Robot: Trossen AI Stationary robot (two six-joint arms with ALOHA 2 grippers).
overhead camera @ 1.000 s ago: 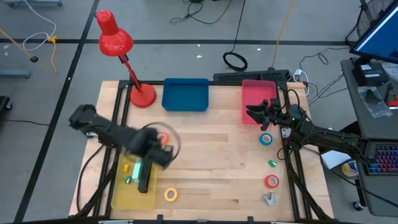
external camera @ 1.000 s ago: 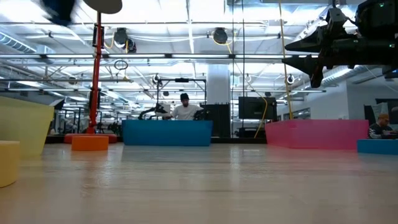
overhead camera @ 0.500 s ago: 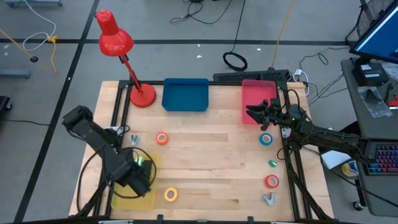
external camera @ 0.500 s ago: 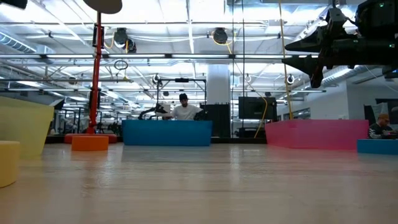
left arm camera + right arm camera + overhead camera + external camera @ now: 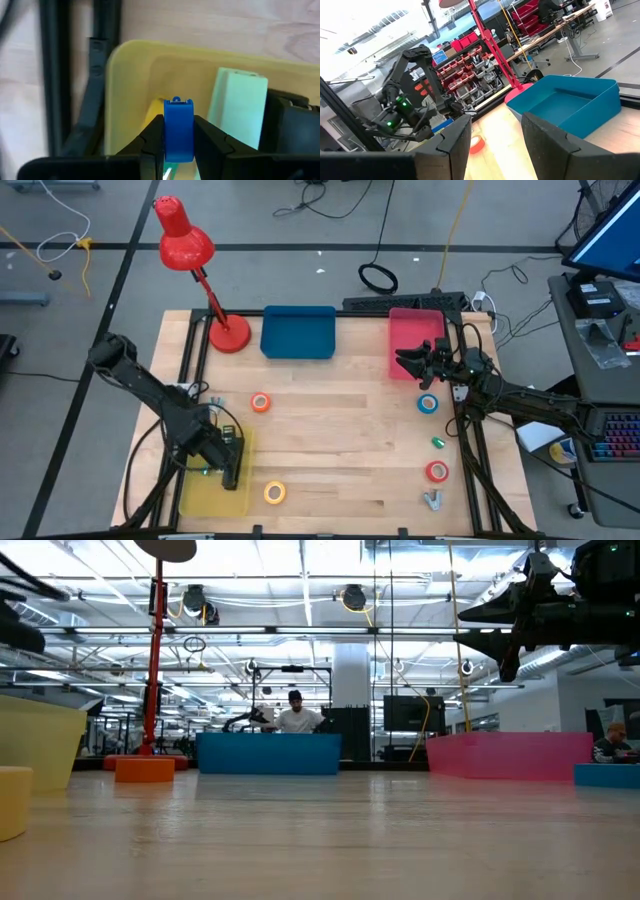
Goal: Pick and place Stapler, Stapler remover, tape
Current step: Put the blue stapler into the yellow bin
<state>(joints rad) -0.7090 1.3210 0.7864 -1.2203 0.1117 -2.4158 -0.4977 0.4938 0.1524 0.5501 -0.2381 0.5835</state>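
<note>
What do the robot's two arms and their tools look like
Both arms are dark, jointed and tubular, with black cables trailing along them. The left arm shows small green lights near its wrist. Each tool, left tool and right tool, has two dark, angular fingers.

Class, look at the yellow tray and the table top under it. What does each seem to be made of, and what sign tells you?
Yellow tray: probably plastic, smooth and slightly see-through, with rounded moulded corners. Table top: wood, pale matte planks with visible grain and joint lines.
</note>
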